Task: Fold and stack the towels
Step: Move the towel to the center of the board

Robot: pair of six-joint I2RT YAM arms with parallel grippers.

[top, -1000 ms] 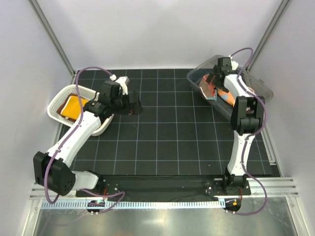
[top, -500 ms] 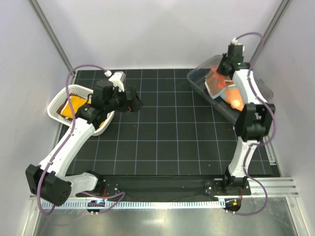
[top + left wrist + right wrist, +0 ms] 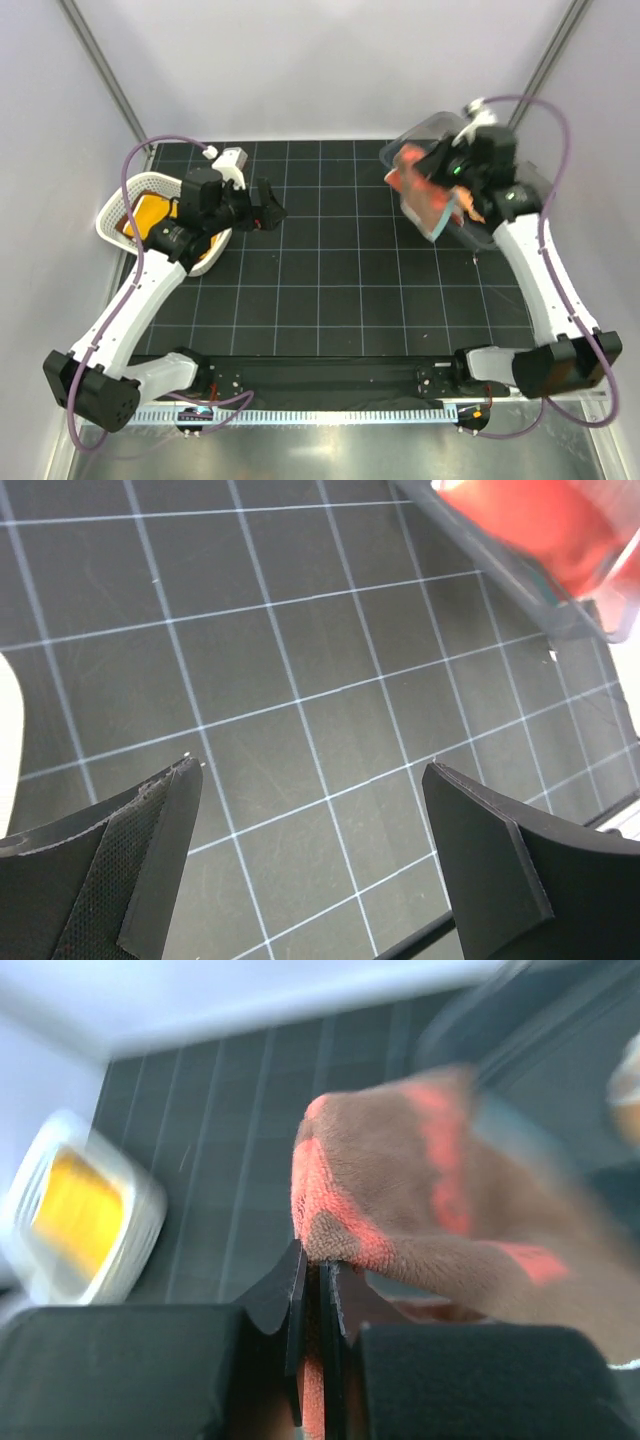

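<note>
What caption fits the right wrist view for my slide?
Right tool shut on a brown-and-red towel, black gridded table and white basket with a yellow cloth behind.

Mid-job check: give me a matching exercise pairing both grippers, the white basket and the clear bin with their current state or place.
1. left gripper
2. right gripper
3. white basket
4. clear bin

A. at the far right of the mat
B. shut on the brown-red towel
C. open over bare mat
D. holds a yellow-orange towel

Pairs: 1-C, 2-B, 3-D, 4-A
</note>
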